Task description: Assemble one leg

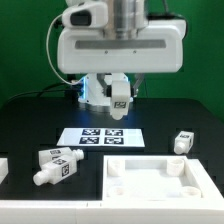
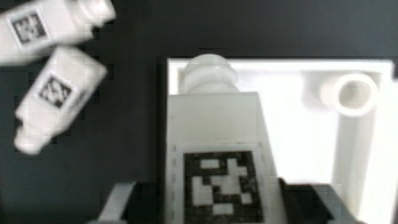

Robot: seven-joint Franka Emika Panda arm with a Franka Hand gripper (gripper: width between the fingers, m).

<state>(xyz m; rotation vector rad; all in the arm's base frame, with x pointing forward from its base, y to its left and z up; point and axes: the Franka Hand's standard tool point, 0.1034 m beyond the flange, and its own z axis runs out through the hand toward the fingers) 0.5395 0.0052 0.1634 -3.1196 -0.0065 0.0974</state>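
Note:
My gripper (image 1: 118, 92) is shut on a white leg (image 1: 119, 101) and holds it well above the table, over the left part of the white tabletop. In the wrist view the held leg (image 2: 217, 130) runs out from between the fingers (image 2: 132, 200), tag facing the camera. Its stub end points at the corner of the white tabletop (image 2: 294, 150), beside a corner hole (image 2: 350, 95). The tabletop (image 1: 160, 182) lies at the front of the exterior view, to the right.
Two loose legs (image 1: 55, 166) lie side by side at the exterior view's left and also show in the wrist view (image 2: 57, 92) (image 2: 45, 25). Another leg (image 1: 183, 141) lies at the right. A white part (image 1: 2, 170) is cut off by the left edge.

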